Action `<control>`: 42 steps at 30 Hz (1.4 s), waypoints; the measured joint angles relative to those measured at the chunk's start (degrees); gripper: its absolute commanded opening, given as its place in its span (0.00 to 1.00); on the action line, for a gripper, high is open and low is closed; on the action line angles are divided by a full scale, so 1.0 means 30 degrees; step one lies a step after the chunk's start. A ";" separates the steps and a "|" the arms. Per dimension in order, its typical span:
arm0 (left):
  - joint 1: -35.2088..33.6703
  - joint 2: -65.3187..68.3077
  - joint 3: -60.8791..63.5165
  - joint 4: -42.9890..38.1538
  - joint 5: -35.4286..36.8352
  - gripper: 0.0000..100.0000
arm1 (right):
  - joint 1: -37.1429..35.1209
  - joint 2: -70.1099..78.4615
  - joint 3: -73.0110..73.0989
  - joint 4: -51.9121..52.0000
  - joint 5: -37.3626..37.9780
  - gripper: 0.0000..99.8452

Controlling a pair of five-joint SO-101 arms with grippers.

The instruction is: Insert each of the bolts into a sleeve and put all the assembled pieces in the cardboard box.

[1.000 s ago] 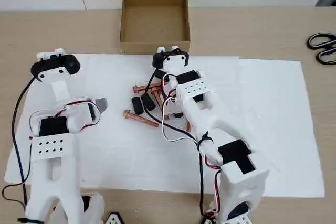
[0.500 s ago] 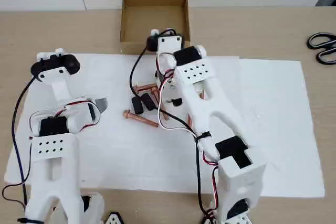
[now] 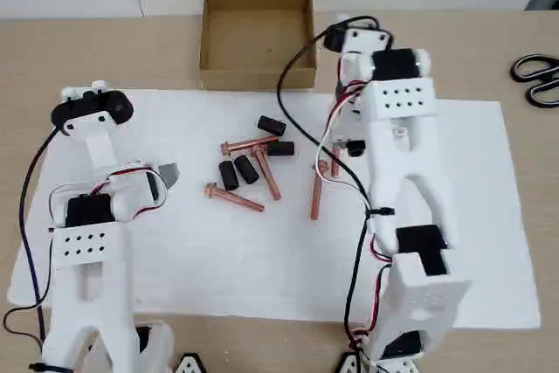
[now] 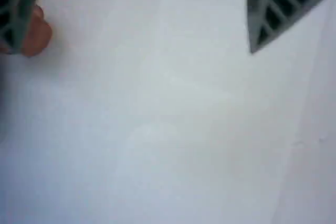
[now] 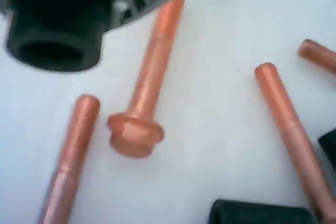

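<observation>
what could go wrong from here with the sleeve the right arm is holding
1. The right gripper holds a sleeve over a bolt that lies flat on the paper, so coming down may only knock the bolt aside rather than seat it.
2. The arm's black cable hangs low near a second sleeve and could drag it.
3. The left gripper is open right beside a bolt head and might nudge it.
</observation>
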 measured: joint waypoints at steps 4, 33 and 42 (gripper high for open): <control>0.0000 0.0000 0.0000 0.0000 0.0000 0.26 | -0.0205 -0.2520 0.2051 0.0000 0.0264 0.00; 0.0000 0.0000 0.0000 -0.0059 0.0000 0.26 | -0.0176 -0.4659 1.6381 -0.9055 0.2813 0.00; 0.0000 0.0000 0.0000 -0.0059 0.0000 0.26 | -0.0762 -0.4747 1.6498 -0.9582 0.2813 0.04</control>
